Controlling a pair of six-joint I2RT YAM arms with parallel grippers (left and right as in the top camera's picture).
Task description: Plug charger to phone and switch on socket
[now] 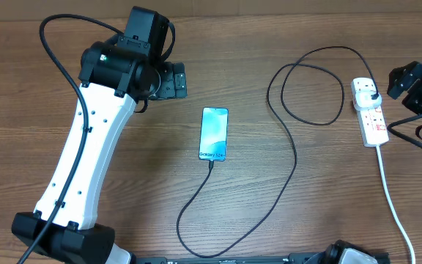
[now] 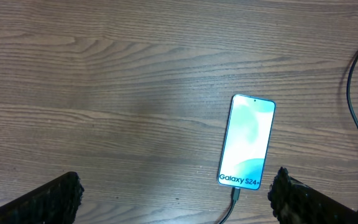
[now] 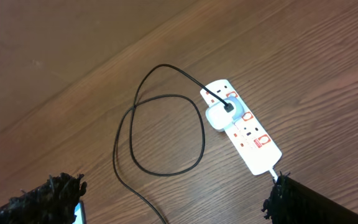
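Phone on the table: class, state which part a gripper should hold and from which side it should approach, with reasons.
It is probably best to take the phone by its two long edges, near mid-length, coming straight down from above. It lies flat, screen up, so only its narrow width looks graspable. The charger enters the end by the Galaxy text, so stay clear there.

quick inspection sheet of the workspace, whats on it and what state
surface: wooden table, bare wood
job's things: phone flat, screen lit; charger tip at its near end, seemingly seated; socket holds white adapter; switch state unclear
clutter: nothing seen
grippers: left gripper open, empty; right gripper open, empty
cables: charger loops between phone and socket; white cord leaves socket toward near edge
surroundings: nothing seen
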